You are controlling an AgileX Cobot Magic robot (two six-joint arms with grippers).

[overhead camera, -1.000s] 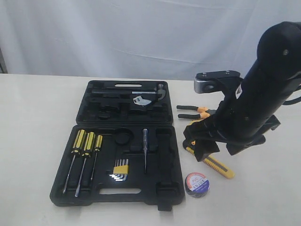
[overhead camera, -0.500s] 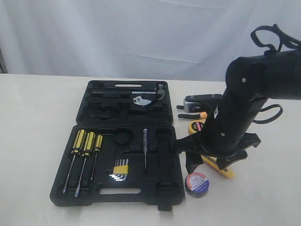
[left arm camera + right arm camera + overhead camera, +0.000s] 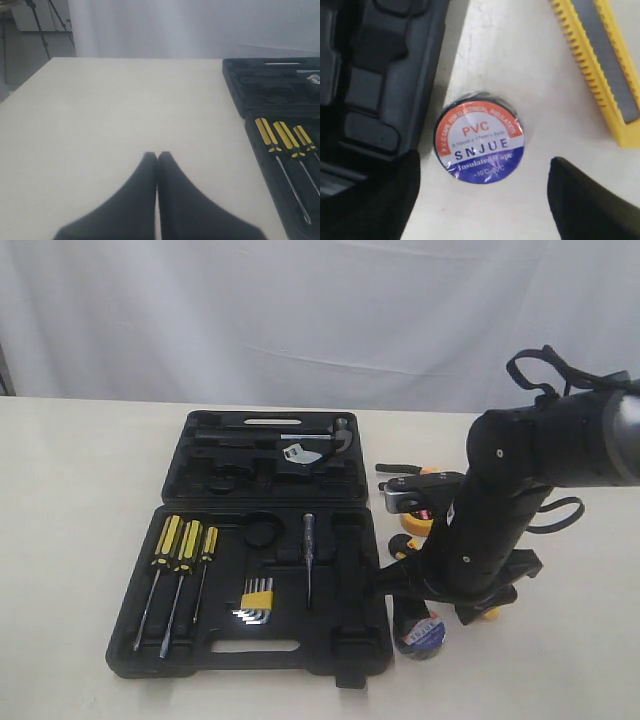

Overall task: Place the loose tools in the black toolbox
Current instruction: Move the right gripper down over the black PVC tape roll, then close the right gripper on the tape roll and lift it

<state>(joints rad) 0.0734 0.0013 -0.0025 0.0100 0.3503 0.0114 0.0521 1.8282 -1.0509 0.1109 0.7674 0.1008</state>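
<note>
The black toolbox (image 3: 345,645) lies open on the table, both halves flat. To its right, the black tape roll (image 3: 421,633) (image 3: 479,137) with a red-white-blue label lies flat. My right gripper (image 3: 432,612) (image 3: 484,170) hangs open just over it, one finger on each side, neither touching. The yellow utility knife (image 3: 607,65) lies beside the roll, and in the exterior view only its yellow tip (image 3: 490,614) shows past the arm. Behind the arm I see the pliers (image 3: 402,469) and the yellow tape measure (image 3: 414,522), both partly hidden. My left gripper (image 3: 157,156) is shut over bare table.
Three yellow-and-black screwdrivers (image 3: 180,545) (image 3: 282,137), a hex key set (image 3: 257,600) and a thin tester (image 3: 309,560) sit in the near half of the box. A hammer (image 3: 315,440) lies in the far half. The box edge (image 3: 427,85) lies close beside the roll.
My right arm has come down, bringing the open gripper lower over the tape roll. The tools have not moved.
</note>
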